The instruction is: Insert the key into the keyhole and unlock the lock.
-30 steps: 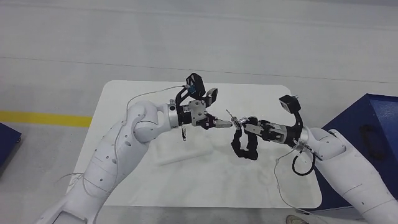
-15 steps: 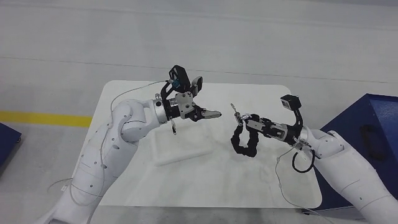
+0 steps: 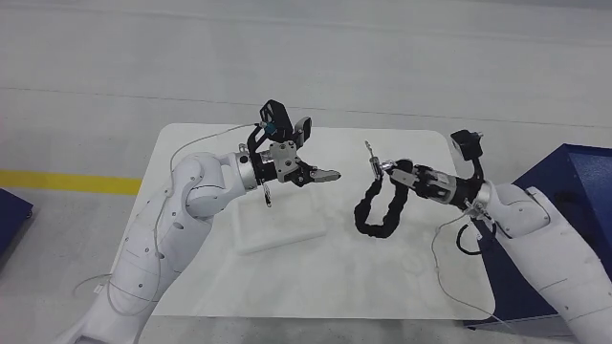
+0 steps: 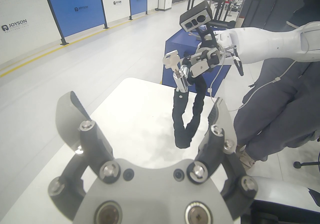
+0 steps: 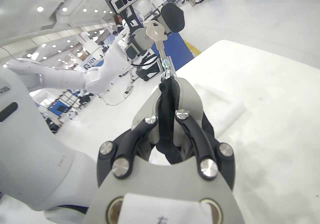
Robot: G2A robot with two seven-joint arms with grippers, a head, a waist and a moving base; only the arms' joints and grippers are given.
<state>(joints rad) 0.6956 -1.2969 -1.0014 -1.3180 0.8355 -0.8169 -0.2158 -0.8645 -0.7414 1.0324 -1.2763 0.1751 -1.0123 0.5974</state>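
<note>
Left tool (image 4: 145, 110): spread wide, empty | right tool (image 3: 390, 168): clamped on lock (image 4: 180, 81) | key (image 4: 170, 60): seated in lock, head aimed toward left tool, apart | left looks best placed to turn it

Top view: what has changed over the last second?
The left gripper pulled back from the key toward its own side, fingers open and empty. The right gripper then carried the lock away toward its own side. Unchanged: the key stays in the lock, and the right gripper stays shut on it above the table.
</note>
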